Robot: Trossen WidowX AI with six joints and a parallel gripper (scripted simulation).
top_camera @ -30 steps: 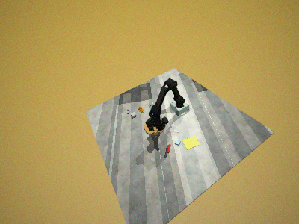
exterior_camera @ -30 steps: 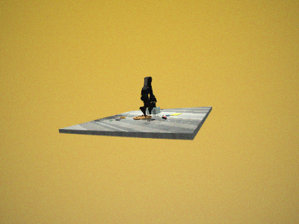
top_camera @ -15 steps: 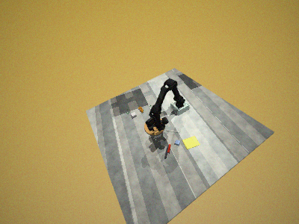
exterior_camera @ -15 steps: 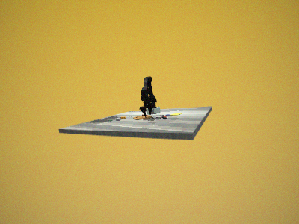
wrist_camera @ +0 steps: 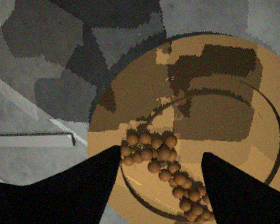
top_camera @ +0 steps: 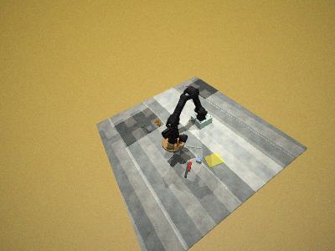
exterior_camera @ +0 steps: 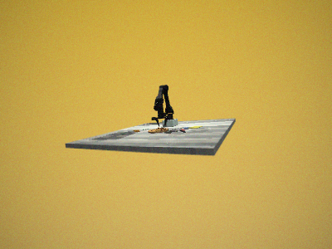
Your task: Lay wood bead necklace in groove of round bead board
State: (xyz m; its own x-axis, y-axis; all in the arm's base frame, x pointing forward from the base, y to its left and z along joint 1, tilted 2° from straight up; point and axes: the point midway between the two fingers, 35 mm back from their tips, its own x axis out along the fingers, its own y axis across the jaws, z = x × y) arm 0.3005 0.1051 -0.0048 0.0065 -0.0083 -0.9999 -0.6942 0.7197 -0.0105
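The round bead board (top_camera: 166, 145) (exterior_camera: 153, 131) (wrist_camera: 145, 75) is a light brown disc with a dark ring groove. The wood bead necklace (wrist_camera: 183, 180) lies bunched on it in the wrist view, running from the groove's left side down toward the lower right. Its lower right part is partly hidden by the right finger. My gripper (exterior_camera: 161, 124) (wrist_camera: 161, 155) is open about halfway, low over the board, with beads in view between and below its fingertips. In the top view the arm hides the fingers and the necklace cannot be made out.
The arm stands on a pale block (top_camera: 203, 122) (exterior_camera: 171, 123). A pale bar (wrist_camera: 37, 140) lies left of the board in the wrist view. A yellow square (top_camera: 214, 160), a small blue object (top_camera: 198, 160), a red and dark object (top_camera: 189, 166) and a small orange object (top_camera: 157, 122) lie around the board.
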